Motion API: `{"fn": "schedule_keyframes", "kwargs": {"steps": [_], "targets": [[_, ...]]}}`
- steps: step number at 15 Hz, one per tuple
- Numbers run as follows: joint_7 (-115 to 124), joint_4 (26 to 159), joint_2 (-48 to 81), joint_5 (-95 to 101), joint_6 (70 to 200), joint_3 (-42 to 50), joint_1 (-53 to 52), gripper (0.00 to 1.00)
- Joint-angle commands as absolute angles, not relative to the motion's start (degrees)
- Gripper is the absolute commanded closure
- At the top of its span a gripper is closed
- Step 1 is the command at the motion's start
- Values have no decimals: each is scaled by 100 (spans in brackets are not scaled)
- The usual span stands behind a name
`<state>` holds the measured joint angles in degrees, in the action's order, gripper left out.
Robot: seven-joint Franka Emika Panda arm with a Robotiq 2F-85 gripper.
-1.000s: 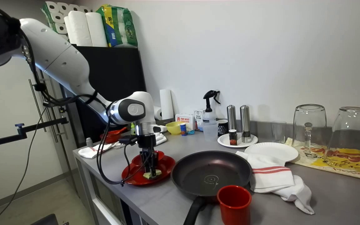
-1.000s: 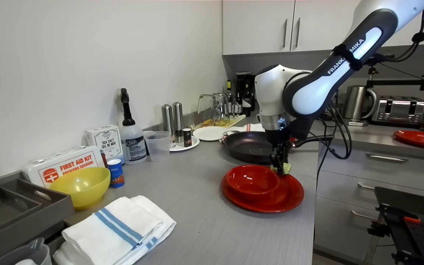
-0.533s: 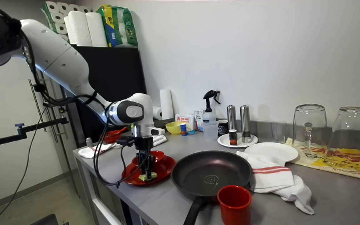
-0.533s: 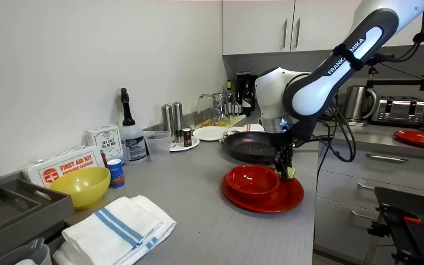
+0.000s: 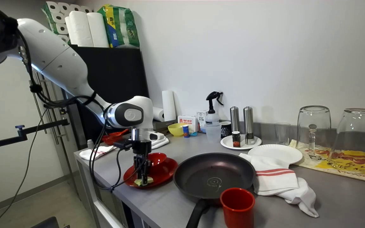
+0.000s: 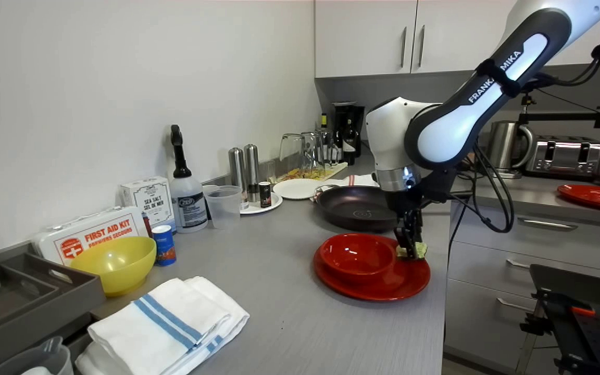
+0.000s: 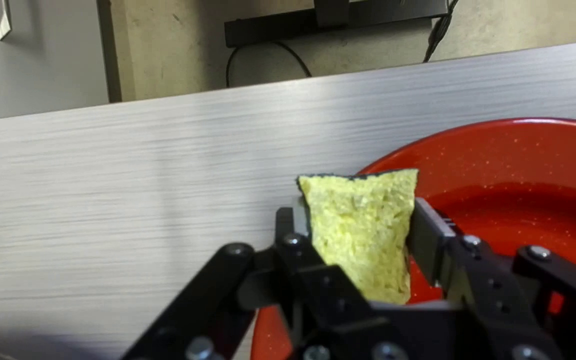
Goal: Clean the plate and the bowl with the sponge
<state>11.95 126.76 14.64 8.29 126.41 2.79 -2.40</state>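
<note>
Sponge [image 7: 363,250] pinched by end effector [image 7: 361,227] at rim of plate [image 6: 407,281], near open edge of surface [image 6: 289,312], bowl [image 6: 357,255] sitting on plate; hard outward wiping could drag plate and bowl off.

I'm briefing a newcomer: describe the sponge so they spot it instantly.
On the gray counter, beside the frying pan, sits a red plate. At its rim, the gripper clasps the sponge: yellow and rough, unlike the glossy red plate and bowl.
</note>
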Motion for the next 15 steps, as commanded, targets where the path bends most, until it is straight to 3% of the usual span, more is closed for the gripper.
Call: {"fn": "schedule_keyframes", "kwargs": {"steps": [1,15], "targets": [[923,13022,1118,535,12484,184,-141,75],[881,13601,698,447,12572,-278,-389,75]]}}
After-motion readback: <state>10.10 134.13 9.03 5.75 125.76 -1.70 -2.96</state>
